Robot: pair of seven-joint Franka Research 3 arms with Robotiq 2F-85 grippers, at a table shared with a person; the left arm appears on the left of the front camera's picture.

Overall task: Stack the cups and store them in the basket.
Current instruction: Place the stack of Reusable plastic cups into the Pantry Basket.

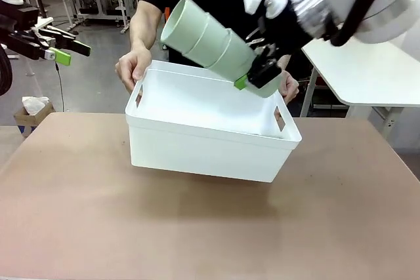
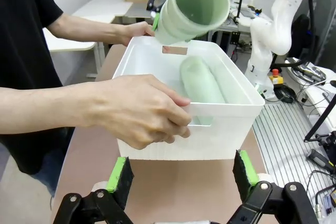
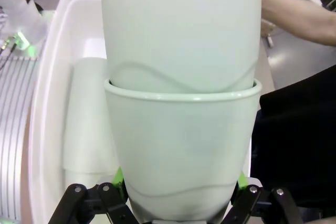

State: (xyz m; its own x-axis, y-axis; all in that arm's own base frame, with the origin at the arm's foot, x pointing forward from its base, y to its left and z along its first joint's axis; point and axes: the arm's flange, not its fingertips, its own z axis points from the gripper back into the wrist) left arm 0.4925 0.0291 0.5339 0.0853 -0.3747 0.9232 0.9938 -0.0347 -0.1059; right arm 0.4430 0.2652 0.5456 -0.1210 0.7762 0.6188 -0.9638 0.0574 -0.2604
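The right hand (image 1: 257, 78) is clamped on the base end of a nested stack of cups (image 1: 207, 40), which it holds tilted over the basket (image 1: 203, 145), open mouth pointing toward ten o'clock in the front view. Its fingertips are mostly hidden behind the lowest cup; in the right wrist view just slivers of green pad (image 3: 118, 177) peek out at either side. How many cups make up the stack is hard to say: three rims show from the front.

The cups are pale mint green, smooth, matte and tapered. Another stack (image 2: 202, 83) lies on its side inside the basket, partly hidden by the near wall.

The basket is white, rectangular, with slot handles. The person's hands (image 2: 142, 109) grip it at both ends, tipping it above the table (image 1: 197, 227); the far hand (image 1: 287, 85) is half covered by the arm.

The left hand (image 2: 181, 174) is spread wide and empty, at nine o'clock of the basket in the front view.
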